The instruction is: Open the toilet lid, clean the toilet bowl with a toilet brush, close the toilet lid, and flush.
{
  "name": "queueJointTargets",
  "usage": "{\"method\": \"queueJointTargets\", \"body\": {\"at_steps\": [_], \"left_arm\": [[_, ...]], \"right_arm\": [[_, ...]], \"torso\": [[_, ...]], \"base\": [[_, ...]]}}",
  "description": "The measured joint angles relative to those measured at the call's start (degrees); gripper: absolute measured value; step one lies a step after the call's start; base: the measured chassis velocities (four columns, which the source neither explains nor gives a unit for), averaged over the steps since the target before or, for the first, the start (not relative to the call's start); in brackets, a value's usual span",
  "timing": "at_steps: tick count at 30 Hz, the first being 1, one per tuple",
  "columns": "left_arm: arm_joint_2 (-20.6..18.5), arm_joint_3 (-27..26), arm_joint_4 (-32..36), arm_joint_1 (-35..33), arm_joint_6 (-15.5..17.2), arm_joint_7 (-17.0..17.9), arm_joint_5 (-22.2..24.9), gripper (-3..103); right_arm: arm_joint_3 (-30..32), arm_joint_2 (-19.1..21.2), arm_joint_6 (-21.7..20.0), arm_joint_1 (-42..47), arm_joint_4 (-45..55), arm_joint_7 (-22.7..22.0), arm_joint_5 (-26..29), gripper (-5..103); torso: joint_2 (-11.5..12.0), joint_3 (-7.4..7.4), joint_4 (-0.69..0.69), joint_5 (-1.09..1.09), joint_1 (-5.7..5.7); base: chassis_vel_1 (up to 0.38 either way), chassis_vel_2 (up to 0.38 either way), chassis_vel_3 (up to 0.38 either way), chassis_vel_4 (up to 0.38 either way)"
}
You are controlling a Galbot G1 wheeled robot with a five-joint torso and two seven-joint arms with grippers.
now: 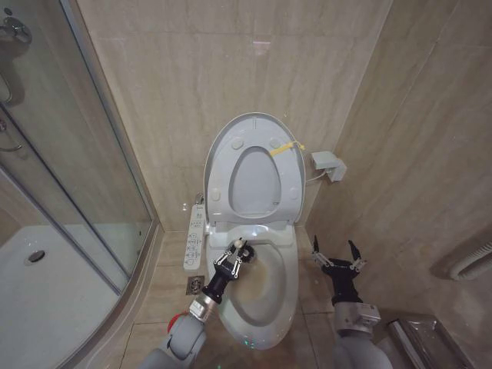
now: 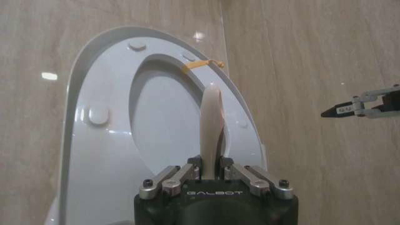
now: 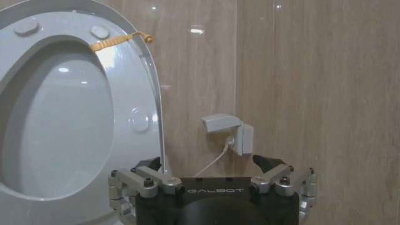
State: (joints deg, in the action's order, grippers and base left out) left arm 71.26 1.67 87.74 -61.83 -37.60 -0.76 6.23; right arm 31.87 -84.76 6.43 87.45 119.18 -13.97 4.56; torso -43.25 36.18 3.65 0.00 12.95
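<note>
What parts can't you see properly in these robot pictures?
- Head view: the brush's bristle end, hidden behind the left gripper over the toilet bowl.
- Left wrist view: the toilet brush handle's lower end, covered by the fingers.
- Right wrist view: the toilet seat's left side, cut off by the picture's edge.

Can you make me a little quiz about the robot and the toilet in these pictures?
1. True or false: the toilet lid is down flat over the toilet bowl.
2. Which gripper holds the toilet brush? A) the left gripper B) the right gripper C) neither
3. Fill in: the small strap at the lid's edge is coloured ____.

Key
1. False: the lid stands raised against the wall, with the seat ring up too.
2. A: its fingers are closed on the white handle, over the bowl. The right gripper is open beside the bowl, holding nothing.
3. Yellow.
</note>
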Motion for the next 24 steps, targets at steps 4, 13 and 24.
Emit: {"method": "queueJointTargets", "body": {"at_steps": [4, 13, 24], "left_arm": [[0.5, -1.3, 0.6, -1.0, -1.3, 1.3, -2.0, 16], [0.5, -3.3, 4.4, -5.1, 0.4, 4.0, -3.1, 16], [0.8, -5.0, 13.1, -12.6, 2.7, 6.9, -9.0, 16]], "right_arm": [[0.0, 0.0, 0.0, 0.0, 0.0, 0.0, 0.0, 100], [0.0, 0.0, 0.0, 0.0, 0.0, 0.0, 0.0, 100], [0.0, 0.0, 0.0, 0.0, 0.0, 0.0, 0.0, 100]], "torso": [[0.0, 0.0, 0.01, 0.0, 0.0], [0.0, 0.0, 0.01, 0.0, 0.0], [0.0, 0.0, 0.01, -0.01, 0.0]], "base": [[0.0, 0.0, 0.0, 0.0], [0.0, 0.0, 0.0, 0.0], [0.0, 0.0, 0.0, 0.0]]}}
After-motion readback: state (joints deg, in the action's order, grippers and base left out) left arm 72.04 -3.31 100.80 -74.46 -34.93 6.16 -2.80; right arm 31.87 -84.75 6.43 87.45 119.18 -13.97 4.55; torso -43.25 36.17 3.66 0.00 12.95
